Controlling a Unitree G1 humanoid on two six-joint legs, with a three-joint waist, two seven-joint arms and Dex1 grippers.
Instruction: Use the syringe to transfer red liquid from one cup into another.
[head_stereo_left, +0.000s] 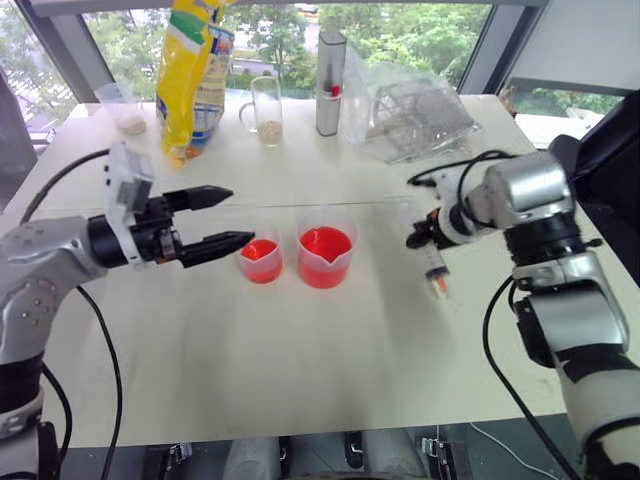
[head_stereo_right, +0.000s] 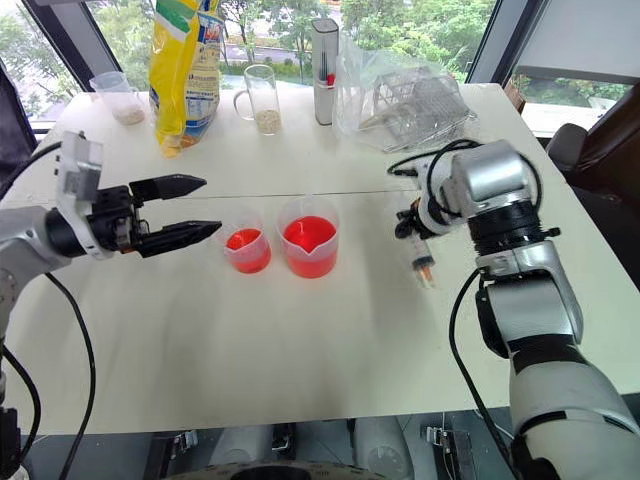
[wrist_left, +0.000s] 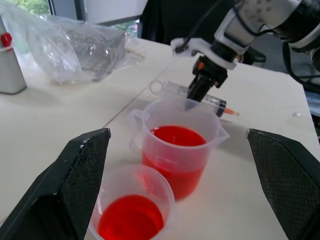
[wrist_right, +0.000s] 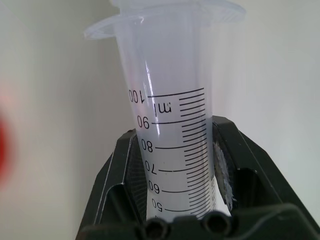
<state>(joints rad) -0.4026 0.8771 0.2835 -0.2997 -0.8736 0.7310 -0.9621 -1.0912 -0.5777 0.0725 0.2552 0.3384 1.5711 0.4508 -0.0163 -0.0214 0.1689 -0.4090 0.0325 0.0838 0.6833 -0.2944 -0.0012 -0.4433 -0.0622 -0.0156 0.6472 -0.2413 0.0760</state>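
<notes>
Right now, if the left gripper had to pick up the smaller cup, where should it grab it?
Probably across the smaller cup's upper wall, coming in level from the robot's left. It stands upright, and the larger cup crowds its other side.

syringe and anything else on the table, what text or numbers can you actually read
"100", "90", "80", "70", "60", "50": scale numbers on the syringe barrel, held between the right gripper fingers.
"ml": unit mark beside the 100 line on the same barrel.
Yellow bag: printing too blurred to read.
Larger cup and smaller cup: no readable markings.
</notes>
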